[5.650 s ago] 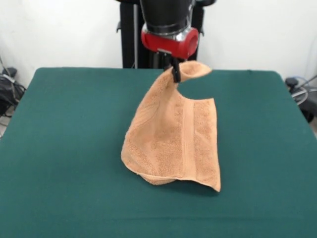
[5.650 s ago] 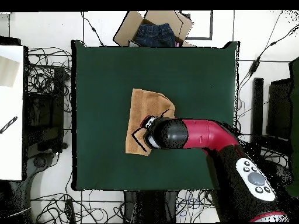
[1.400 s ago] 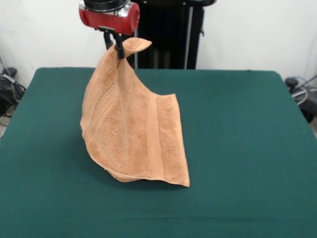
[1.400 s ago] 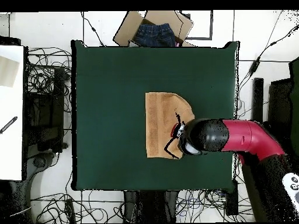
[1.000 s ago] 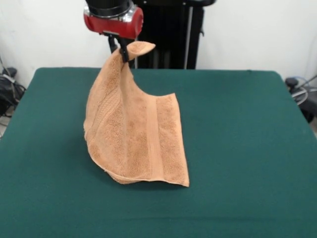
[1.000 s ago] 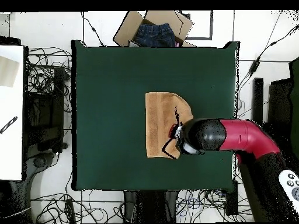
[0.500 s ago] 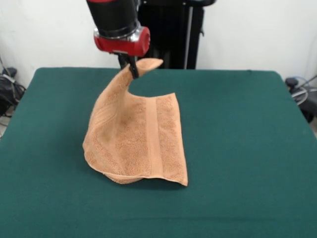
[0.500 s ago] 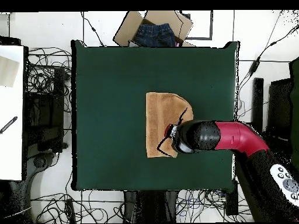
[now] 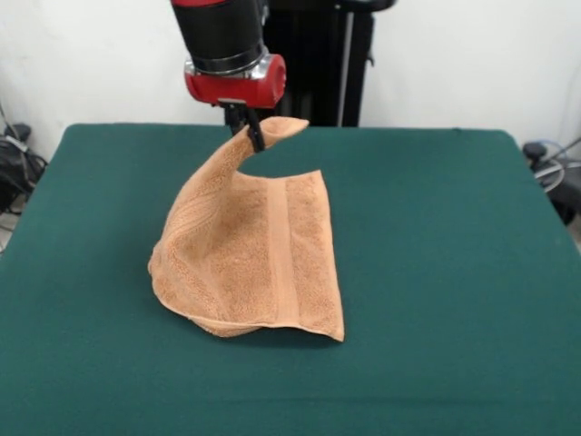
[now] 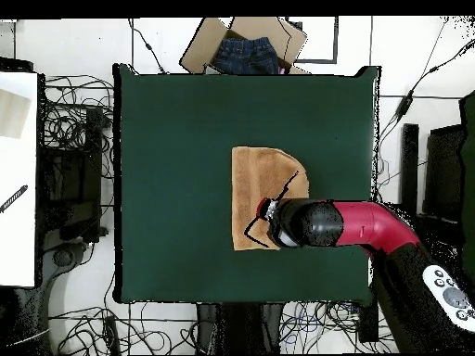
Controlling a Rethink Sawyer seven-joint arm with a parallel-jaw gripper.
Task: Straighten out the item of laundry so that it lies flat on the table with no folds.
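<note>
The light orange-tan towel point(image 9: 245, 263) is folded on the dark green table point(image 9: 436, 272), with one corner lifted high toward the far side. My gripper point(image 9: 253, 133) is shut on that raised corner and holds it above the table. The rest of the towel drapes down from the corner and rests on the table, a woven band running along it. In the overhead view the towel point(image 10: 252, 181) lies right of the table's point(image 10: 167, 167) middle, and my gripper point(image 10: 267, 218) and red arm cover its near right part.
A cardboard box point(image 10: 243, 46) holding dark blue clothing sits beyond the table's far edge in the overhead view. Cables lie on the floor around the table. A white surface point(image 10: 17, 176) stands at the left. The robot's black pedestal point(image 9: 313, 64) is behind the table.
My gripper has moved right and lower in the front view, carrying the towel corner with it. The hanging part of the towel has slackened and bows out more to the left.
</note>
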